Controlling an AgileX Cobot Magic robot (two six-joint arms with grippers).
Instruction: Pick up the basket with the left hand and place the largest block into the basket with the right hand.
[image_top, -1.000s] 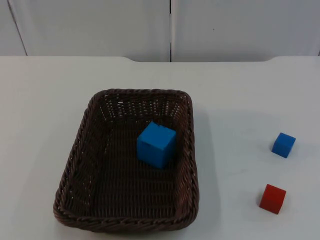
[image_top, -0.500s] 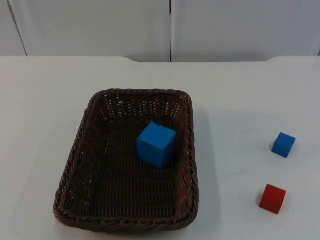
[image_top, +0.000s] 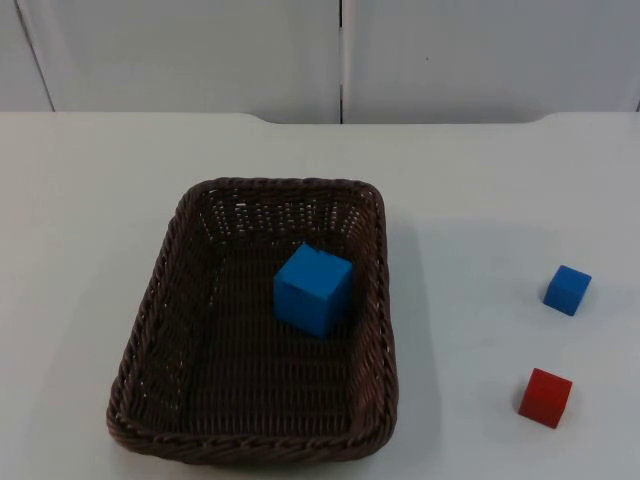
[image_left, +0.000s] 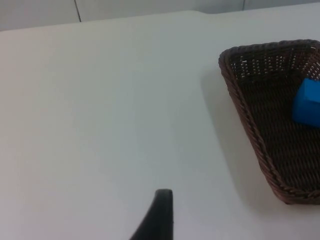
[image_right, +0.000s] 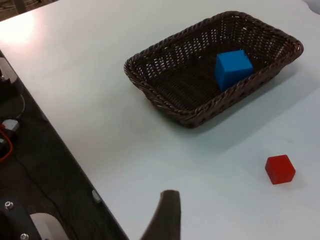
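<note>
A brown wicker basket (image_top: 150, 300) rests on the white table, left of centre. Inside it, tilted against the right wall, lies the large blue block (image_top: 313, 289). My left gripper (image_left: 160, 215) hangs over bare table to the left of the basket (image_left: 250, 125), well apart from it, and the large blue block (image_left: 307, 102) shows inside. My right gripper (image_right: 165, 215) is high near the table's edge, far from the basket (image_right: 152, 92) and the block in it (image_right: 233, 68). Neither gripper holds anything, and both arms wait.
A small blue block (image_top: 567, 290) and a small red block (image_top: 545, 397) sit on the table to the right of the basket. The red block (image_right: 280, 169) also lies ahead of my right gripper. The grey partition wall (image_top: 340, 55) closes off the back.
</note>
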